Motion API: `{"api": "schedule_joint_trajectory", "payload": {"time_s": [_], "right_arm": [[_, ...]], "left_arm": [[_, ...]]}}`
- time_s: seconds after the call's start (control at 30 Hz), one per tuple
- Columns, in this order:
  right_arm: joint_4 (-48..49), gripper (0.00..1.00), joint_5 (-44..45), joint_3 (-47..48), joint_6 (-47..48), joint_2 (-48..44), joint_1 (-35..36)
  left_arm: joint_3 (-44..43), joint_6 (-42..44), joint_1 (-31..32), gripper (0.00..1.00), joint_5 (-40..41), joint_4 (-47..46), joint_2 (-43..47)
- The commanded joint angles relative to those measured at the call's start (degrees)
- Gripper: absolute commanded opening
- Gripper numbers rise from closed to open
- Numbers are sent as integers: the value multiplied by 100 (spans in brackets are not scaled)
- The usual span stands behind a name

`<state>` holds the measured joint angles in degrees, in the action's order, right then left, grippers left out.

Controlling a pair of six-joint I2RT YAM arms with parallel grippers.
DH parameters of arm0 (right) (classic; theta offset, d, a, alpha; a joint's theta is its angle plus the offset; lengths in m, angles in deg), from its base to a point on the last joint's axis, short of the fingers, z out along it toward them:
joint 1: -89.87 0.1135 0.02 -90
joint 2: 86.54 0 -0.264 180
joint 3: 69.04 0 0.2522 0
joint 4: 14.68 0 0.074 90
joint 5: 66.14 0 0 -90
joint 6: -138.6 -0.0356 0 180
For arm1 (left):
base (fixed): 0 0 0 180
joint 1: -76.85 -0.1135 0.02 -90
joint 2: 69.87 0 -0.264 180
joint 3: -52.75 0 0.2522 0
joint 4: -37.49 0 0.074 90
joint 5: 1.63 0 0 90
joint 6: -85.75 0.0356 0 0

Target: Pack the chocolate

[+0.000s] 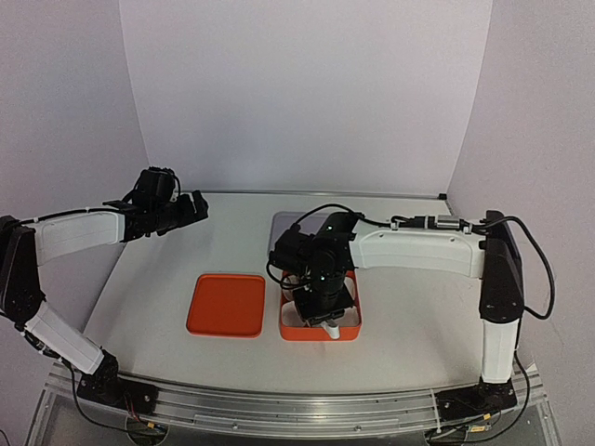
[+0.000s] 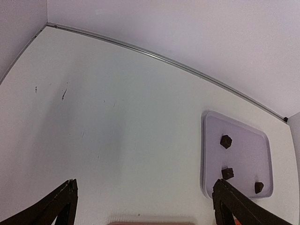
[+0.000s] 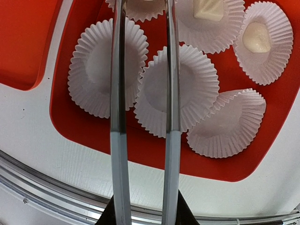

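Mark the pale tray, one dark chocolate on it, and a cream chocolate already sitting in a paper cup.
pale tray [image 2: 248,154], left wrist view, bare floor near its centre.
dark chocolate [image 2: 226,141], left wrist view, its top face.
cream chocolate [image 3: 256,37], right wrist view, its middle.

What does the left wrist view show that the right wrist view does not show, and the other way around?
Only the left wrist view: a pale tray near the back wall, with three dark chocolates lying apart on it.
Only the right wrist view: the orange box of white paper cups, two of them holding cream-white chocolates, and two long metal fingers above the cups.
Both: the white table.
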<state>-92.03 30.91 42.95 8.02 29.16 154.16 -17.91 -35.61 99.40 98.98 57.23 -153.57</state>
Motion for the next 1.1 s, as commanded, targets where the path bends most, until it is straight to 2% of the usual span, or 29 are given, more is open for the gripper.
{"api": "schedule_joint_trajectory", "payload": {"time_s": [0.0,0.4,1.07], "right_arm": [[53,12,47,247,-34,51,27],[45,31,9,247,21,-39,23],[44,29,96,-8,110,-611,27]], "left_arm": [[-34,86,-31,100,6,-148,124],[-17,98,-31,100,-32,-185,161],[-11,121,-31,100,-47,-203,139]]}}
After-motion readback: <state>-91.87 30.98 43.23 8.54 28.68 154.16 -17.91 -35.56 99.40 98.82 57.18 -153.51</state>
